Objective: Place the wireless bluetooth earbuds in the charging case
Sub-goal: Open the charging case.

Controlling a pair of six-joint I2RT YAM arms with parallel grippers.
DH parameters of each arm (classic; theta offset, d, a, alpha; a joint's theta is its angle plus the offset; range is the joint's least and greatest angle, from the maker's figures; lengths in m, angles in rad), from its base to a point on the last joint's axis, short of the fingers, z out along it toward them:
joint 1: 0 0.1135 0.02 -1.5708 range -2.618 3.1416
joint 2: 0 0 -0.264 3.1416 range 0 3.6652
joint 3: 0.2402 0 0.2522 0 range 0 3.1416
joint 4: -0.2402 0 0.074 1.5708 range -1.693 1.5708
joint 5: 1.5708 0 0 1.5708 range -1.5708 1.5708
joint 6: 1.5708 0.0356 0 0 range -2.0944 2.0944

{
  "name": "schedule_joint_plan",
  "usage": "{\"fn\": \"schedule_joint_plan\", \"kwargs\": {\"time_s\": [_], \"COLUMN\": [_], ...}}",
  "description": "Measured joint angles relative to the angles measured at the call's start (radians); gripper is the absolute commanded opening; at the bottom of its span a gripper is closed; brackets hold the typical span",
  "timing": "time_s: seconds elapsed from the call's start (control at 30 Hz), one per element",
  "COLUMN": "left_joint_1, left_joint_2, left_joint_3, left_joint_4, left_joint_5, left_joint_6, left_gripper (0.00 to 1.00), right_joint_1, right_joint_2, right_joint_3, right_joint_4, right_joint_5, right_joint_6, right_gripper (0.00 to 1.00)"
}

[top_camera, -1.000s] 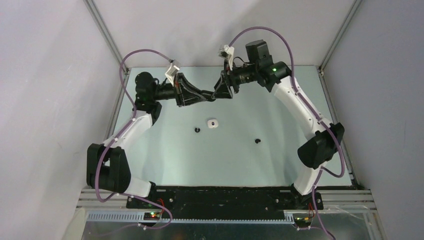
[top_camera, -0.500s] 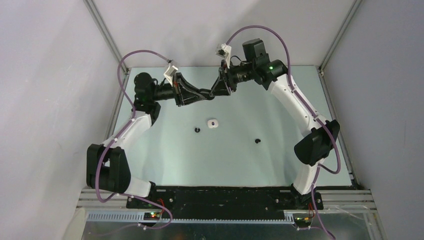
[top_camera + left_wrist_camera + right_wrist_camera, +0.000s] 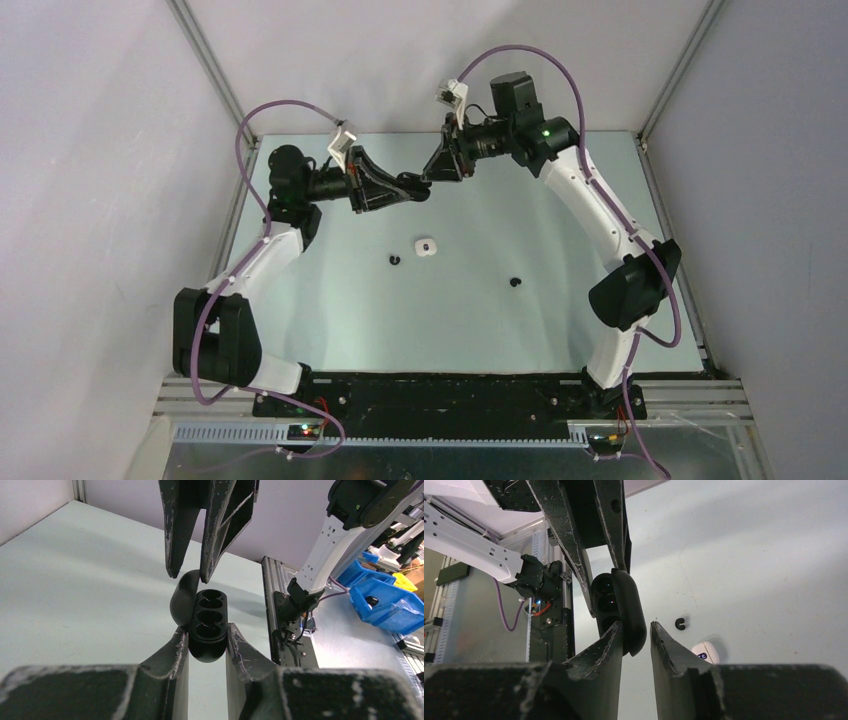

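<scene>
My left gripper [image 3: 207,630] is shut on the base of a black charging case [image 3: 209,622], held in the air at the back of the table [image 3: 422,183]. The case's lid [image 3: 181,600] stands swung open, and its recesses look dark and empty. My right gripper [image 3: 636,625] meets it from the other side, jaws narrow around the lid [image 3: 631,610]. One finger touches the lid and a small gap shows at the other. Two black earbuds [image 3: 394,260] [image 3: 516,283] lie on the table; one black earbud [image 3: 680,623] also shows in the right wrist view.
A white pebble-like case [image 3: 425,246], closed, lies on the pale green table [image 3: 560,310] beside the left earbud; this white case [image 3: 705,651] appears in the right wrist view too. Grey walls and aluminium frame posts [image 3: 210,70] enclose the table.
My right gripper has shifted slightly left and back toward the held case, and its jaws have narrowed around the lid. The left arm and the things on the table have not moved.
</scene>
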Motion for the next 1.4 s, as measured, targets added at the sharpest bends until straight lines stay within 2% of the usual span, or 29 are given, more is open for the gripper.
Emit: {"fn": "schedule_joint_plan", "kwargs": {"time_s": [0.27,0.4,0.67,0.73,0.83,0.9,0.93,1.1,1.17,1.27,1.4], "left_joint_1": [0.0,-0.002,-0.004,-0.005,-0.007,-0.009,-0.009,-0.011,-0.011,-0.01,-0.007], "left_joint_2": [0.0,0.0,0.0,0.0,-0.001,-0.002,-0.002,-0.006,-0.007,-0.009,-0.018], "left_joint_3": [0.0,0.0,-0.002,-0.008,-0.024,-0.034,-0.038,-0.056,-0.065,-0.073,-0.073], "left_joint_4": [0.0,0.0,0.0,0.002,0.003,0.003,0.005,0.008,0.003,-0.038,-0.139], "left_joint_5": [0.0,0.0,-0.011,-0.023,-0.047,-0.056,-0.061,-0.097,-0.122,-0.167,-0.204], "left_joint_6": [-0.026,-0.03,-0.055,-0.065,-0.08,-0.086,-0.088,-0.105,-0.107,-0.092,-0.041], "left_gripper": [0.0,0.0,0.0,0.0,0.0,0.0,0.02,0.38,0.47,0.57,0.63], "right_joint_1": [0.016,0.018,0.017,0.017,0.018,0.019,0.02,0.027,0.035,0.052,0.068], "right_joint_2": [0.0,0.0,0.0,0.0,0.0,0.0,0.0,0.0,0.0,0.0,0.0], "right_joint_3": [-0.003,-0.008,-0.01,-0.01,-0.016,-0.019,-0.02,-0.021,-0.021,-0.02,-0.02], "right_joint_4": [-0.013,-0.018,-0.019,-0.02,-0.026,-0.032,-0.034,-0.037,-0.039,-0.058,-0.078], "right_joint_5": [0.014,0.018,0.022,0.026,0.037,0.045,0.049,0.077,0.107,0.165,0.23], "right_joint_6": [-0.055,-0.074,-0.09,-0.094,-0.109,-0.117,-0.119,-0.158,-0.192,-0.254,-0.333], "right_gripper": [0.26,0.18,0.16,0.13,0.0,0.0,0.0,0.0,0.0,0.0,0.0]}}
